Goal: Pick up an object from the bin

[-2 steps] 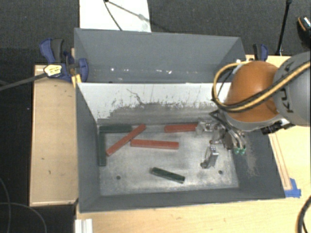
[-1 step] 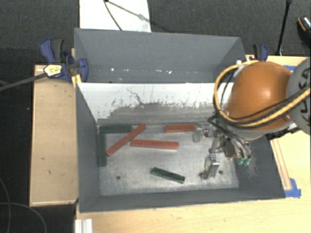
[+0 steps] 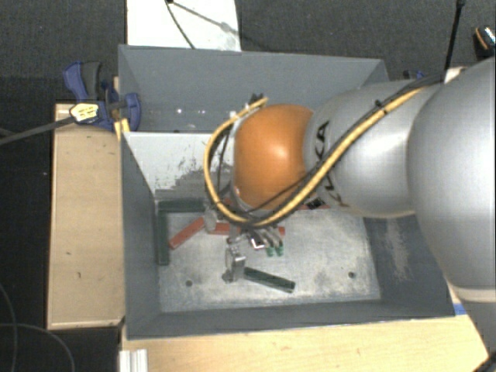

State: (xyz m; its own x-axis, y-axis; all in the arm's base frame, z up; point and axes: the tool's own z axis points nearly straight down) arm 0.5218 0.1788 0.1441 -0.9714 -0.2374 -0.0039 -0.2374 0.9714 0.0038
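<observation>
My gripper [image 3: 235, 268] reaches down below the arm's orange cover to the bin floor, near the middle of the bin. Its tip stands at the left end of a dark green flat bar [image 3: 271, 280] that lies slanted on the floor towards the front. A small green piece [image 3: 273, 247] lies just right of the gripper. To its left, an orange-red stick [image 3: 186, 234] lies slanted, its right end hidden under the arm. Nothing I can see is held in the gripper.
A dark green L-shaped strip [image 3: 163, 231] lies along the bin's left wall and back-left corner. The arm and its cover hide the back middle of the bin. The floor at the right shows bare grey metal.
</observation>
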